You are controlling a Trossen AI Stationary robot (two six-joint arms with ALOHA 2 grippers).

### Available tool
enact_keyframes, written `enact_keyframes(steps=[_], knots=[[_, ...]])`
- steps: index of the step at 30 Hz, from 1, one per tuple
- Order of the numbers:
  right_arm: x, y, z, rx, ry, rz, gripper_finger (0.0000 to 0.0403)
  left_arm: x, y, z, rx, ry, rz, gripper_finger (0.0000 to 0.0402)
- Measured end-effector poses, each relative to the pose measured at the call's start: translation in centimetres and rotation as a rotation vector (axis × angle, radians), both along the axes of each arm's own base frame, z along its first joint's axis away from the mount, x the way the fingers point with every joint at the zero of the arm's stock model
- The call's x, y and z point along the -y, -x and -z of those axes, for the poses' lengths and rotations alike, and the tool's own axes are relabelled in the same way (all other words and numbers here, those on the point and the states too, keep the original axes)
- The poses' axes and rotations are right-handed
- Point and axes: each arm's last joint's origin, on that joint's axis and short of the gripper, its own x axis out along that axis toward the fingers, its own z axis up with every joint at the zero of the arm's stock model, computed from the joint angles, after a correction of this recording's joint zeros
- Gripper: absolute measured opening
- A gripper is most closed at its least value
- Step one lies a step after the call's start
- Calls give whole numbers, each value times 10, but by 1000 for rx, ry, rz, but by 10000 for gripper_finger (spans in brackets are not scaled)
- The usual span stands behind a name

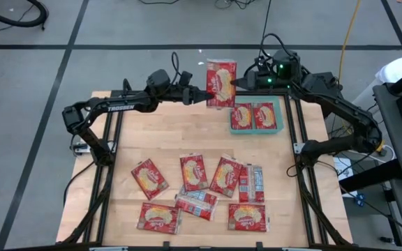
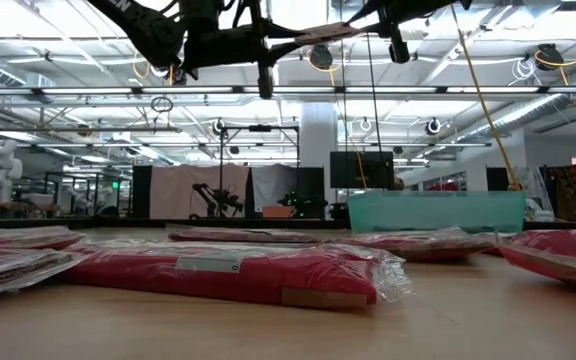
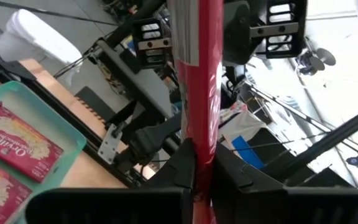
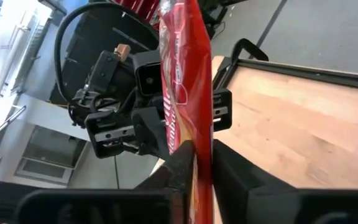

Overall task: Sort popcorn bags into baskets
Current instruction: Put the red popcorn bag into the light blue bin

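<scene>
One popcorn bag (image 1: 221, 82), red with a cream popcorn picture, hangs flat and face up over the table's far edge, next to the basket (image 1: 282, 104). My left gripper (image 1: 204, 93) is shut on it from the left and my right gripper (image 1: 234, 82) from the right. The low view shows this bag (image 2: 308, 32) edge-on, high above the table. The teal basket holds two popcorn bags (image 1: 255, 116) lying flat side by side. Several more popcorn bags (image 1: 193, 172) lie flat on the near half of the wooden table. My left gripper pinches the bag's left edge (image 3: 199, 155) between its two fingers, coming level from the table's left. The bag lies flat between the fingers, lifted clear of the table. My right gripper pinches the opposite, right edge (image 4: 194, 146) between its two fingers, coming about level from the table's right. The bag spans the gap between both grippers, clear of the table and the basket.
The basket (image 2: 436, 210) stands at the table's far right, close under the right arm. A dark metal frame (image 1: 114, 139) runs along the table's left and right sides. Bare wood (image 1: 166, 132) lies between the basket and the loose bags.
</scene>
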Motion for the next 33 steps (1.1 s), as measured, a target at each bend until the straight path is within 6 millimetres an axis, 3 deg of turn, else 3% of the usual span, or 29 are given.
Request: enact_keyframes(steps=[4, 12, 21, 24, 33], knots=[[1, -2, 1, -3, 16, -5, 6, 3, -2, 1, -9, 8, -22, 35], [6, 5, 7, -58, -1, 14, 5, 2, -2, 4, -34, -12, -44, 47], [17, 17, 8, -69, -26, 31, 3, -12, 6, 5, -45, -6, -65, 169], [19, 25, 13, -116, -59, 28, 3, -21, 11, 5, -50, -4, -51, 190], [15, 52, 39, -401, -142, -13, 2, -39, 25, 15, -136, 43, 8, 149]])
